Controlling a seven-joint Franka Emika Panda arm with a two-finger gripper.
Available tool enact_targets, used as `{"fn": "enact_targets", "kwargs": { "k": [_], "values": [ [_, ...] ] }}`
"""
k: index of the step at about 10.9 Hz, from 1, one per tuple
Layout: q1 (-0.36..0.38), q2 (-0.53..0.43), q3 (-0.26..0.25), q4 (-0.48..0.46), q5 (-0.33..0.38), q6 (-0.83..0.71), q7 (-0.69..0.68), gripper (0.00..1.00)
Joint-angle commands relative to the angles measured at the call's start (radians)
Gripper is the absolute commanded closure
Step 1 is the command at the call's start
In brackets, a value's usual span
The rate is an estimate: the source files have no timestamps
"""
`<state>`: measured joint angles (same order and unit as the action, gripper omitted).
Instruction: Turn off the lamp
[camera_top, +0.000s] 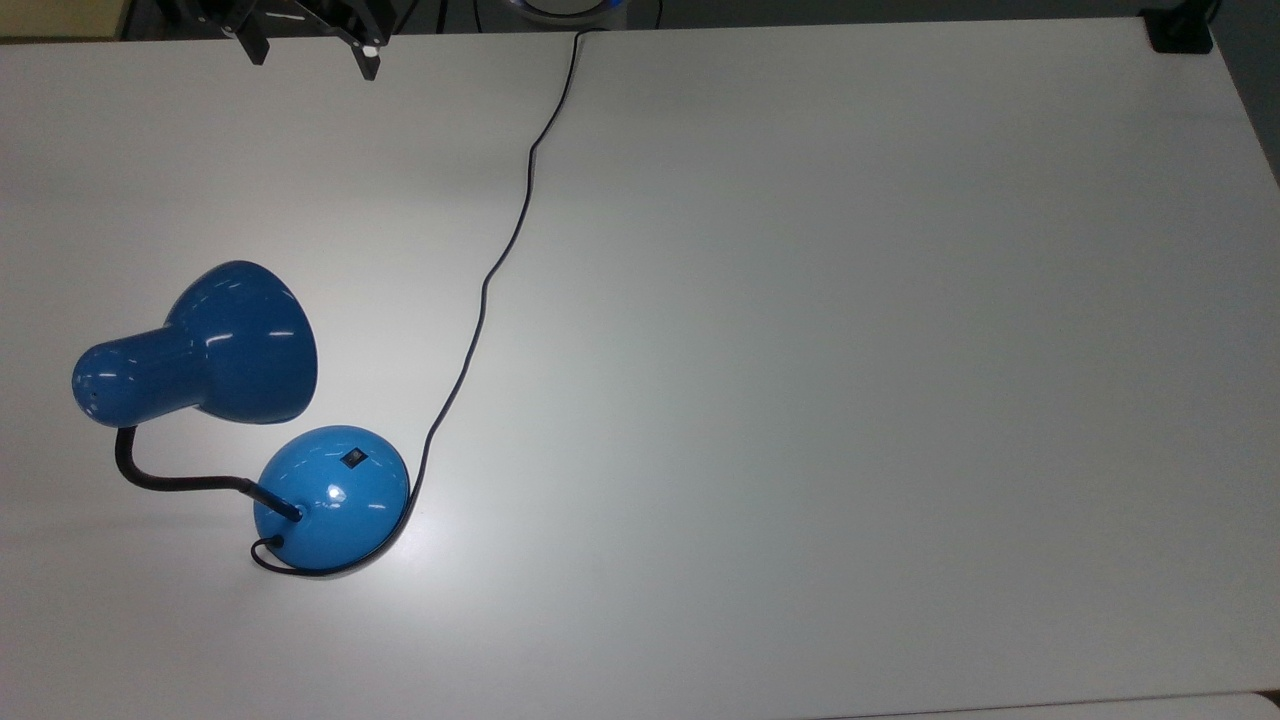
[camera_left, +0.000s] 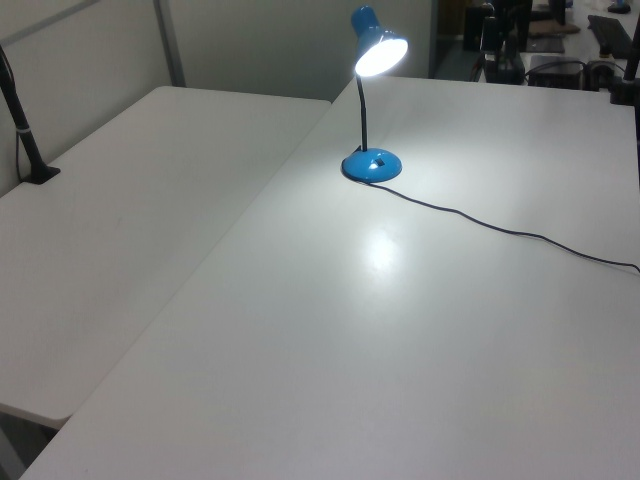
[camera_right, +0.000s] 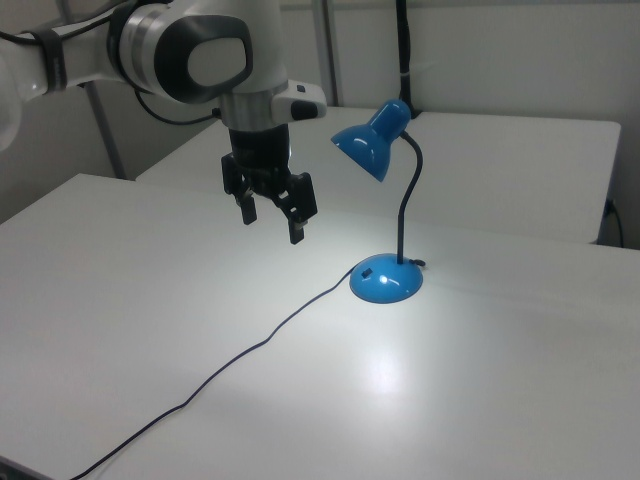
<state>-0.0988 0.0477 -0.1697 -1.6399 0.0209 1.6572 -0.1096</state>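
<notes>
The lamp (camera_right: 385, 215) looks light and top-heavy: a glossy shade (camera_top: 215, 348) on a thin bendy neck (camera_right: 408, 205) above a small domed base (camera_top: 332, 497). The paint is slick, so a sideways shove would likely slide or tip it. There is probably no need to grip it at all; the place to touch is the small black switch (camera_top: 352, 459) on top of the base, pressed straight down with one fingertip so the base stays planted on the table (camera_top: 850, 350).

The lamp is bright blue with a bell-shaped shade and a black neck, and a thin black cord (camera_top: 500, 255) runs away across the white table. It is lit, throwing a bright patch on the tabletop in front of the base.

The claw (camera_right: 272, 214) hangs in the air with its fingers spread, holding nothing. In the right view the lamp stands to the claw's right and lower, the shade near it and the base with its switch further off.
</notes>
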Motion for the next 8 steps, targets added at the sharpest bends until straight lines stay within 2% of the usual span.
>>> {"fn": "enact_targets", "kwargs": {
  "k": [1,8],
  "values": [
    [0.027,-0.008,-0.03,-0.015,-0.019,-0.026,0.01,0.0],
    [0.027,-0.002,-0.028,-0.015,-0.019,-0.036,0.014,0.0]
  ]
}}
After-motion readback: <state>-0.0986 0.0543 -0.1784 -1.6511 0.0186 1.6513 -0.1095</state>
